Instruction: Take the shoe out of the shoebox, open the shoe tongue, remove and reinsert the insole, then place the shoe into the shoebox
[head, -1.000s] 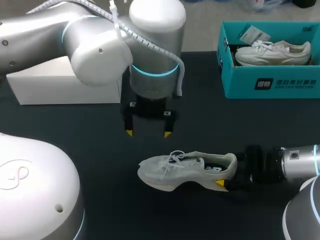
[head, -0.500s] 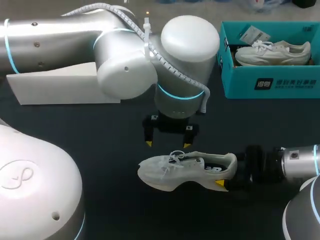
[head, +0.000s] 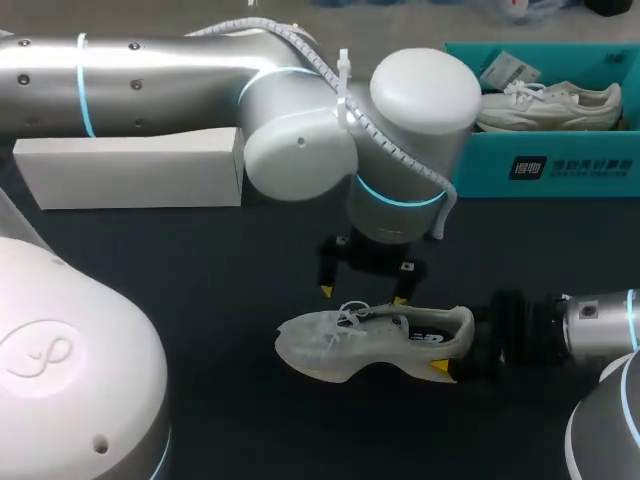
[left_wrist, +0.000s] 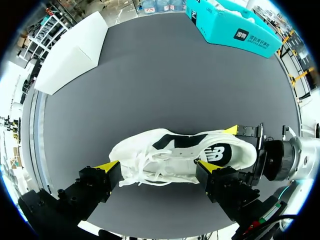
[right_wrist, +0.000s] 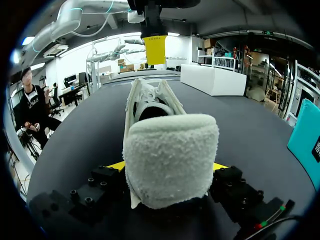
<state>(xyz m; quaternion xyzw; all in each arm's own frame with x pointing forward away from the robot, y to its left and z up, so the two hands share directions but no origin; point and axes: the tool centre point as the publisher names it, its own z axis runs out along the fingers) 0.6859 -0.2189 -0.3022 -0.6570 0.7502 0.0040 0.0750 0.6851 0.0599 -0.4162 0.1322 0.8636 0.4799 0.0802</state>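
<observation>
The white shoe (head: 375, 340) stands on the dark table (head: 200, 270). The right gripper (head: 452, 348) pinches its heel from both sides. The left gripper (head: 363, 293) hangs just above the laces, with its fingers spread wide.

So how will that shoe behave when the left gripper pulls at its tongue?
The shoe probably won't tip or slide: the right gripper clamps its heel. Its upper looks thin, so likely soft and floppy. The laces lie loose and may snag.
</observation>
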